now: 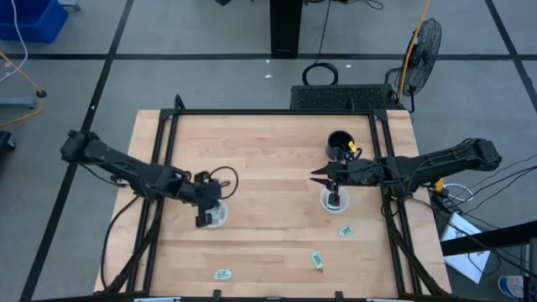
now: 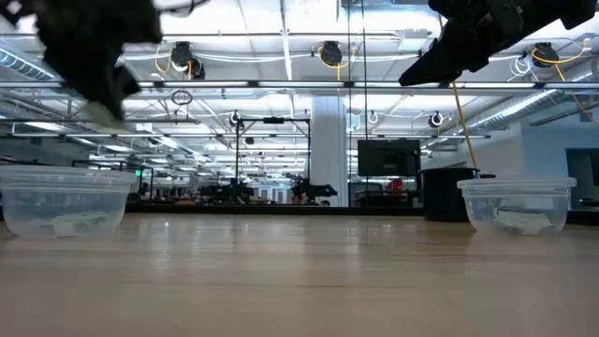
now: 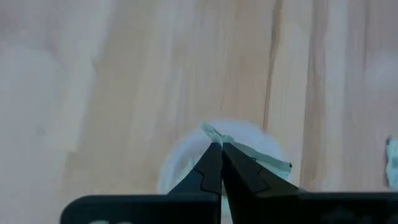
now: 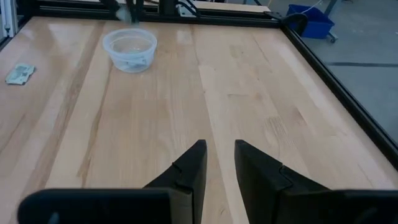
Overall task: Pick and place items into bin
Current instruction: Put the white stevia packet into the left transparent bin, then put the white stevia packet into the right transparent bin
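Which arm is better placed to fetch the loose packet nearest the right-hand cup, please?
Right arm: its jaws are open, empty and near that packet; the left jaws hold another packet over a cup.

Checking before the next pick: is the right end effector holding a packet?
No: the right end effector is open, with only bare table showing between its fingers.

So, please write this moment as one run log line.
left pincer: shut on pale green flat packet, above clear plastic cup | right pincer: open, empty
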